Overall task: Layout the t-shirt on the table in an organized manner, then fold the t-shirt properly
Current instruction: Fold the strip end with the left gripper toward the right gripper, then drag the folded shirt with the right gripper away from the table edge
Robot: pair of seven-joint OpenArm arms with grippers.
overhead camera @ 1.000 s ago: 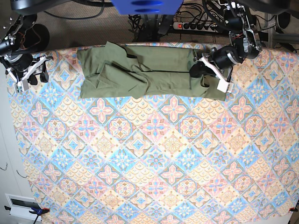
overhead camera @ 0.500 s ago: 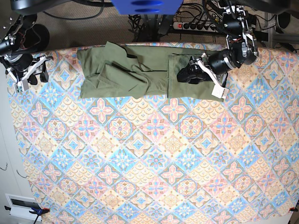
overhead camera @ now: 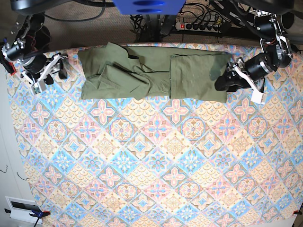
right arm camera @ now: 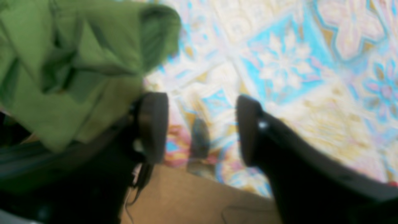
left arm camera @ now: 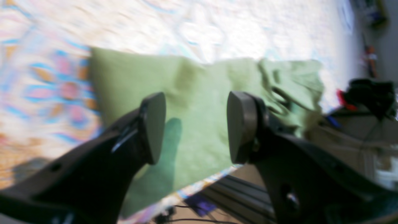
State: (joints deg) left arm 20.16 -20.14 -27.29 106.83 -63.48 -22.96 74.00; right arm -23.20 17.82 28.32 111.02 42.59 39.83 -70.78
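Note:
The olive-green t-shirt lies as a long band along the far edge of the table. Its right end is folded over into a flat panel, while its left half is bunched and wrinkled. My left gripper sits just off the shirt's right edge, open. In the left wrist view the left gripper has nothing between its pads, and the t-shirt lies beyond them. My right gripper hovers left of the shirt, open. In the right wrist view the right gripper is empty over the cloth, with the t-shirt to its upper left.
The table's far edge runs right behind the shirt, with a power strip and cables on the floor beyond it. A blue mount hangs at the top centre. A white box sits off the table's near left corner.
The left gripper has let go of the folded-over right end and pulled back to the right. The right arm has moved right toward the shirt's left end, and its jaws have widened.

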